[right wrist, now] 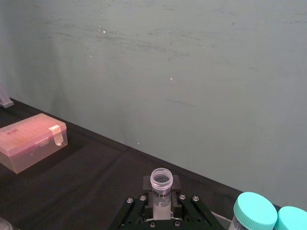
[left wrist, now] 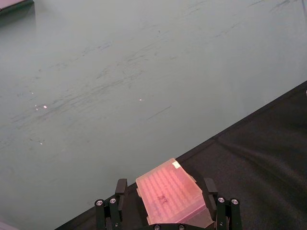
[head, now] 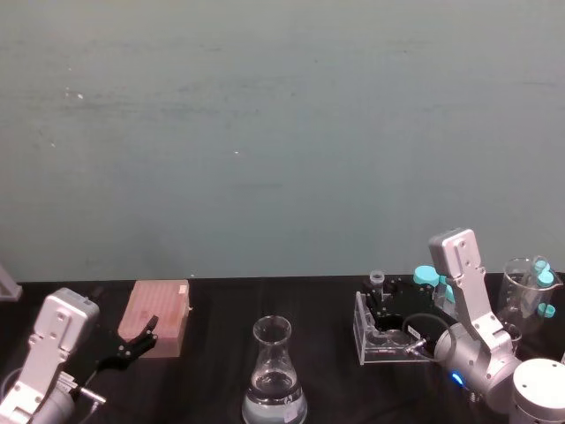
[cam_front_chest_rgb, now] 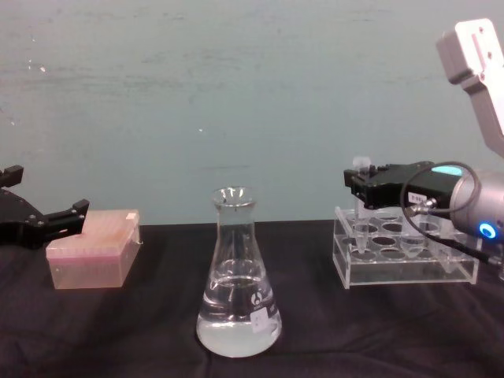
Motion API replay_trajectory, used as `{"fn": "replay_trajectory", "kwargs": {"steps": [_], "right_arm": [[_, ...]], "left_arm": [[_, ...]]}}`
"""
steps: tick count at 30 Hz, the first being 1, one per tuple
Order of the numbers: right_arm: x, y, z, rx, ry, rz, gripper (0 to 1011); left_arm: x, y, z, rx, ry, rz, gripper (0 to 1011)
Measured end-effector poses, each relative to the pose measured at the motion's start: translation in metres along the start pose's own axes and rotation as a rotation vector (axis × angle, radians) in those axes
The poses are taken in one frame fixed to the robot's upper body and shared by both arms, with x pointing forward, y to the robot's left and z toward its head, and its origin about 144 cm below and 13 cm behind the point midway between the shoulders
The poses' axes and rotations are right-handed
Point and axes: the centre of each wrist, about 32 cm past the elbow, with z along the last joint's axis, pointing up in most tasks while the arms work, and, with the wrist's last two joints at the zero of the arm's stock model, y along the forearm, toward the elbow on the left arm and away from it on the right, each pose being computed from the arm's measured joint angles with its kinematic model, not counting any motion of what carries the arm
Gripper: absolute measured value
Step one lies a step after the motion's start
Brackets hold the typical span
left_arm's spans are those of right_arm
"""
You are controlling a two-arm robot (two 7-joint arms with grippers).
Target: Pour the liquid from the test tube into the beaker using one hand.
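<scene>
I'm looking at the test tube [right wrist: 162, 186] from the right wrist camera: slim, clear, uncapped, a pale whitish rim around an open mouth, black lettering on a band just under that rim. It stands upright, long axis vertical, mouth up. The right end effector [right wrist: 162, 197] is clamped on it, black fingers [right wrist: 176, 188] pressed against both sides just below the rim.

From the chest camera, the tube's rim [cam_front_chest_rgb: 361, 163] pokes up above the right end effector [cam_front_chest_rgb: 361, 187], and its lower part drops into the clear plastic tube rack [cam_front_chest_rgb: 403, 260] on the right of the black surface [cam_front_chest_rgb: 118, 331]. I can't make out any liquid inside the tube from here.

The beaker [cam_front_chest_rgb: 238, 277] stands at centre, well apart from the rack: a clear conical flask, narrow neck, wide base, small white label low on its wall, clear liquid [cam_front_chest_rgb: 236, 324] pooled in the bottom. Neck straight up.

From the head camera, turquoise-capped tubes [head: 427, 277] sit in the rack.

Over on the left, the left end effector [cam_front_chest_rgb: 43, 223] hangs with its fingers spread wide, just beside a pink lidded box [cam_front_chest_rgb: 92, 250], not touching it as far as I can tell.
</scene>
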Motion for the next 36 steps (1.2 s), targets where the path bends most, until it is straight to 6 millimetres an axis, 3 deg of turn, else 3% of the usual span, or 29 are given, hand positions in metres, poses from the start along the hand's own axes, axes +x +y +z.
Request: {"fn": "replay_trajectory", "kwargs": {"steps": [23,26,36], "right_arm": [[0.0006,0.0013,-0.0037,-0.013,0.001,0.004,212],[0.0007,0.0013,-0.0037,-0.013,0.001,0.004,243],[0.0007,0.0012,-0.0036,-0.013,0.001,0.004,568]], "left_arm": [[0.0,0.0,0.0,0.0,0.0,0.0,1000],[0.0,0.0,0.0,0.0,0.0,0.0,1000],[0.0,0.0,0.0,0.0,0.0,0.0,1000]]}}
